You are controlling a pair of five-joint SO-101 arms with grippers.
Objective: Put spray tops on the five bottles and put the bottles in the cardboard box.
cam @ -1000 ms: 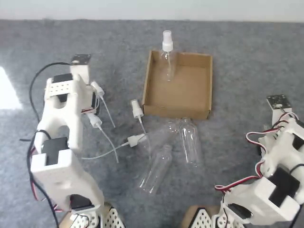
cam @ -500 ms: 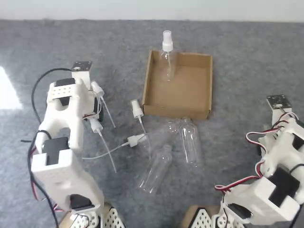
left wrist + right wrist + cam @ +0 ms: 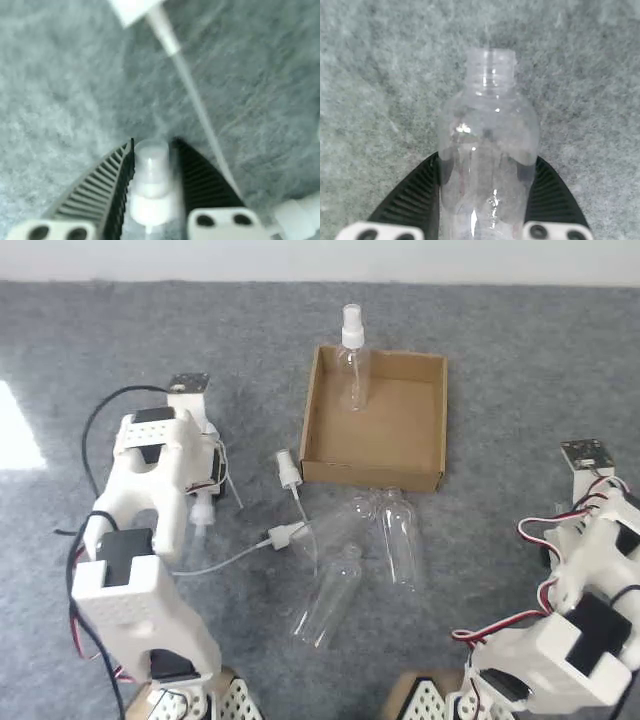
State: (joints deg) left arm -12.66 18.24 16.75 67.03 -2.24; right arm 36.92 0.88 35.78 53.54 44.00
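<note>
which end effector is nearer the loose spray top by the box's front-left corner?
Left. The left end effector, shut on a second spray top, sits just beside the loose spray top. The right end effector holds a bottle far off at the table's right side.

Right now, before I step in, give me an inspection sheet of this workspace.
Surface: grey carpet, light patch at one edge.
Job's things: cardboard box; capped bottle standing inside at its far wall; three uncapped bottles lying before it; loose spray tops.
Clutter: nothing seen.
Grippers: left gripper shut on a spray top; right gripper shut on a fifth bottle, uncapped.
Cables: black cable looped off left arm; red and white wires on right arm.
Surroundings: pale wall behind.
</note>
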